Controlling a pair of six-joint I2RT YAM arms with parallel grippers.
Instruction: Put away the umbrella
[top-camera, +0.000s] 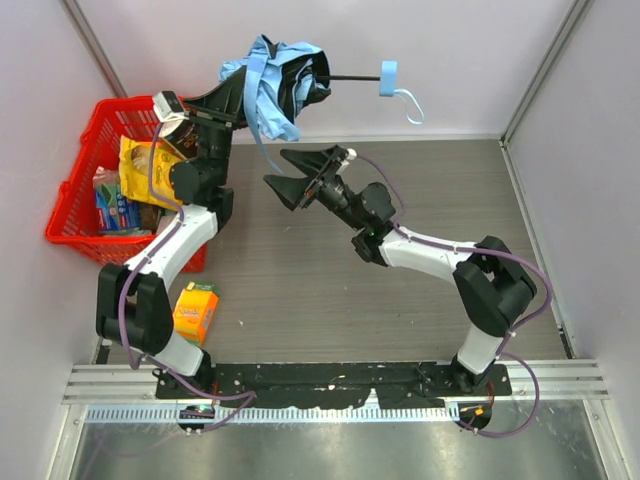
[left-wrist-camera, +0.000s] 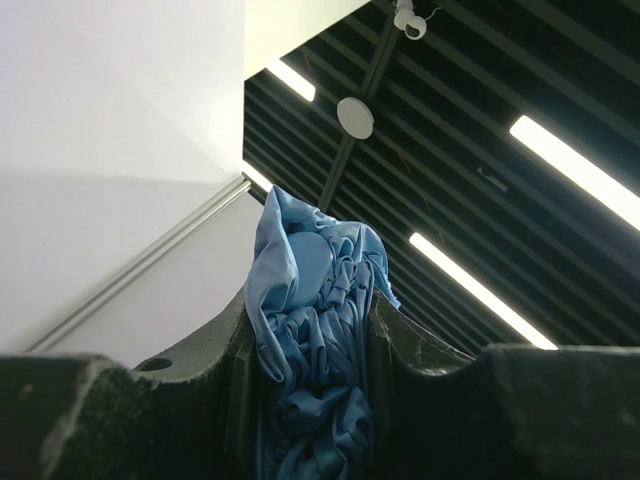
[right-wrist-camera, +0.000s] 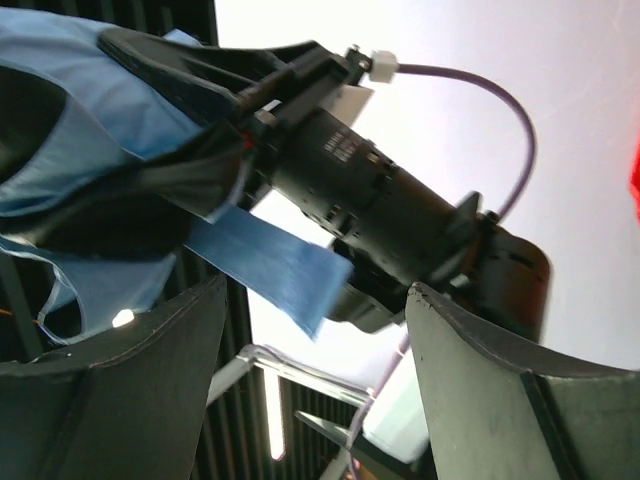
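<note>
plain sky-blue umbrella (top-camera: 268, 82), red basket (top-camera: 75, 195)

Umbrella (top-camera: 272, 82) right of basket (top-camera: 72, 195) (box (top-camera: 196, 312) before it).

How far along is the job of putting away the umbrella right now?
Done: the umbrella is lifted up, its blue fabric bunched together. In hand: the left hand clamps that fabric, while the right hand is open and empty below it. Left: the black shaft is still extended, with the handle sticking out to the right, and the umbrella has not been stowed anywhere yet.
</note>
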